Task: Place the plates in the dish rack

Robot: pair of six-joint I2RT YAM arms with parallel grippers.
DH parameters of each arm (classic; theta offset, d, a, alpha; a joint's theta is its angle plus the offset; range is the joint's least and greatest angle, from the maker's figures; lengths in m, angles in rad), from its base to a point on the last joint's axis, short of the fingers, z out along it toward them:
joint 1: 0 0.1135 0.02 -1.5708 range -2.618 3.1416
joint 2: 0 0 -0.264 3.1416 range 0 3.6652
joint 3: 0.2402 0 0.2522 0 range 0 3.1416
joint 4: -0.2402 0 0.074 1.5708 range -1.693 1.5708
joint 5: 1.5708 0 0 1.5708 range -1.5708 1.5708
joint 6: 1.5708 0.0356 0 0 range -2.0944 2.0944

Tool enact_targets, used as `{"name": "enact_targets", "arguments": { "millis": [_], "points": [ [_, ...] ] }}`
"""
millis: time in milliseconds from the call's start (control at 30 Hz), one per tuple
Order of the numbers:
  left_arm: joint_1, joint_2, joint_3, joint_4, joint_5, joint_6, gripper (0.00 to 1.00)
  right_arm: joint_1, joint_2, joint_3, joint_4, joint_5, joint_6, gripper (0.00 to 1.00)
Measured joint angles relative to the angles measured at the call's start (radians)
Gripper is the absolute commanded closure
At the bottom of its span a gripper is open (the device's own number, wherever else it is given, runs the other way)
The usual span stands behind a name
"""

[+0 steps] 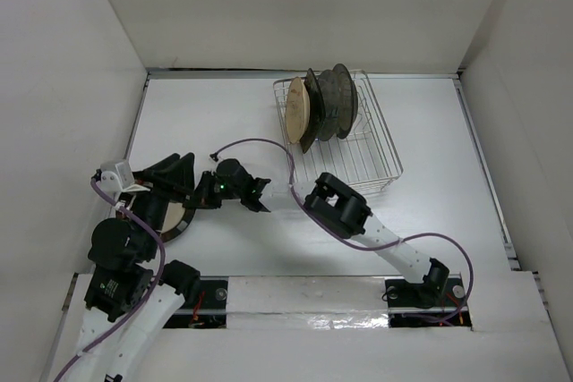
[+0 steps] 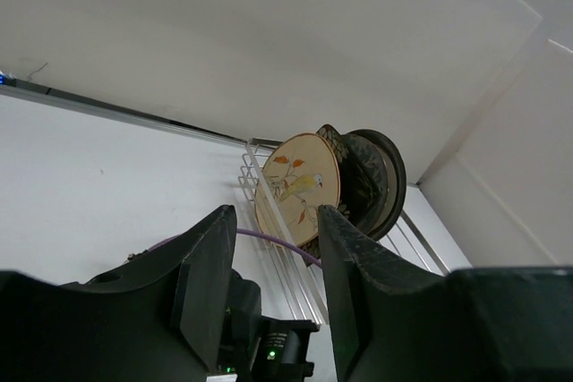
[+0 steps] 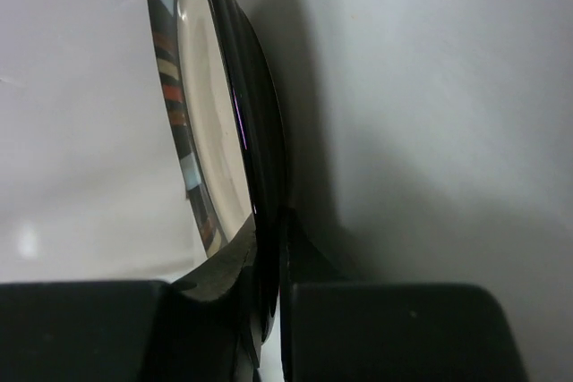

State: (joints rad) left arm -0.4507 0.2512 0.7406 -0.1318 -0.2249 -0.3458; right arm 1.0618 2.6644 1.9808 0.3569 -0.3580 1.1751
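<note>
Tan plate (image 2: 298,187) — bird motif; black plate (image 3: 260,131) — striped rim.

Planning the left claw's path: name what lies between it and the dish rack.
The right arm's wrist and its purple cable cross there, plain in the top view.
</note>
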Motion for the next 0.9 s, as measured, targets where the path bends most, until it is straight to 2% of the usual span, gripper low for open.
{"name": "enact_targets", "arguments": {
  "millis": [200,500,667,900],
  "points": [
    [0.000,-0.001,0.000,0.000,0.000,0.005,0.62,0.000,-0.093,-0.170,0.076,0.021,-0.002,1.00],
    [0.000,0.005,0.000,0.000,-0.008,0.005,0.64,-0.015,-0.440,-0.512,0.017,0.162,-0.199,1.00],
    [0.000,0.008,0.000,-0.002,-0.052,0.000,0.64,-0.032,-0.621,-0.586,-0.021,0.254,-0.298,1.00],
    [0.000,-0.015,0.000,-0.015,-0.145,-0.005,0.62,-0.081,-0.810,-0.591,-0.066,0.375,-0.414,1.00]
  ]
}}
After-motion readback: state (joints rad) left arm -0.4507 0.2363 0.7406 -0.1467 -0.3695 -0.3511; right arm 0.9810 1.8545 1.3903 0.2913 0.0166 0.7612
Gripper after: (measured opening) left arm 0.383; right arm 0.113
